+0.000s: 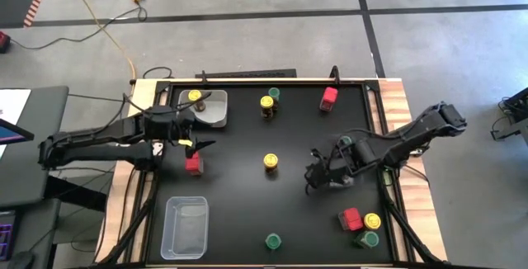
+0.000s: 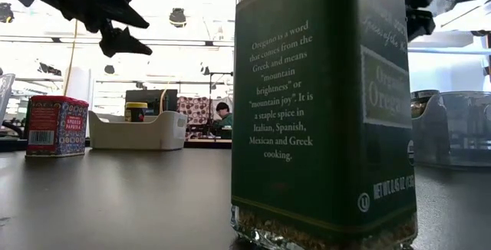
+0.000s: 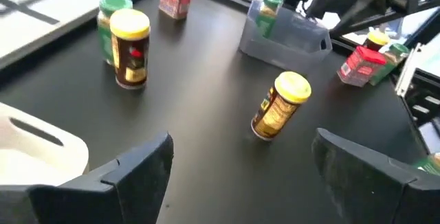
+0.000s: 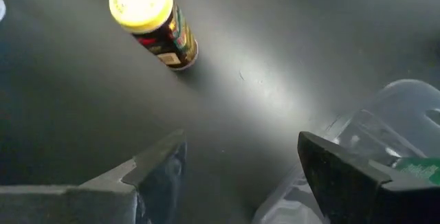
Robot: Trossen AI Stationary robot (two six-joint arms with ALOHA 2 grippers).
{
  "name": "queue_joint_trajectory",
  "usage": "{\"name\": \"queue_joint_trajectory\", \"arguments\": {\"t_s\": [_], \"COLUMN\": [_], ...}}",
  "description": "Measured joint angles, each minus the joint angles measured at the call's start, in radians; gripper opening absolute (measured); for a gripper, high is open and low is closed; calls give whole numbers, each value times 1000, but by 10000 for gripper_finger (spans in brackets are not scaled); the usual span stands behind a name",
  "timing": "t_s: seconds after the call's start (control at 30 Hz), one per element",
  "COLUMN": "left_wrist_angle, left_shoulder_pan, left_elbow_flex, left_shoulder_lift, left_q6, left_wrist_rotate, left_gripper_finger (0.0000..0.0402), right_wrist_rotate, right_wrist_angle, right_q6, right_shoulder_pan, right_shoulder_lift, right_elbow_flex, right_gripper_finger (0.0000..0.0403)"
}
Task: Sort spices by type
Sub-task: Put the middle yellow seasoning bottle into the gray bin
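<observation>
Overhead view of a black tabletop (image 1: 247,211) w/ two dark robot arms reaching in from the sides. Left gripper (image 1: 200,144) sits at left-centre of the frame, fingers spread wide, holding nothing; a red spice tin (image 1: 193,165) stands just below it. Right gripper (image 1: 318,172) is right of centre, also spread wide and empty, over a clear bin (image 1: 342,166) that the arm mostly hides; a green-lid jar (image 1: 346,140) shows at the bin's upper edge.

Spices are scattered. Upper left: a white bin (image 1: 216,114) holding one yellow-lid jar (image 1: 195,96). Top centre: a yellow-lid jar (image 1: 266,103) touching a green-lid jar (image 1: 274,93). Top right of centre: a red tin (image 1: 329,97). Middle of the frame: a lone yellow-lid jar (image 1: 271,162), between the two grippers. Lower right: a cluster of red tin (image 1: 352,219), yellow-lid jar (image 1: 372,220) and green-lid jar (image 1: 369,238), close together. Bottom centre: one green-lid jar (image 1: 272,240). Lower left: an empty clear bin (image 1: 186,228).

Table-level view: a green oregano jar (image 2: 322,112) fills the foreground; a red paprika tin (image 2: 55,126) stands far left; a person (image 2: 224,116) sits in the room behind.
</observation>
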Motion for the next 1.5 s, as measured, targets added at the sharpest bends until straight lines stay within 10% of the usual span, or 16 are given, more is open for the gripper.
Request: {"name": "queue_joint_trajectory", "arguments": {"t_s": [0.73,1.5], "left_wrist_angle": [25,-29], "left_shoulder_pan": [-455,-563], "left_elbow_flex": [319,385], "left_shoulder_lift": [494,567], "left_q6": [-228,-328], "left_wrist_rotate": [-558,-564], "left_gripper_finger": [332,332], "right_wrist_rotate": [176,272], "right_wrist_angle": [137,189], "right_q6": [16,169], "right_shoulder_pan": [287,425], "right_shoulder_lift": [-239,-242], "right_elbow_flex": [-222,-257], "right_gripper_finger": [306,306]}}
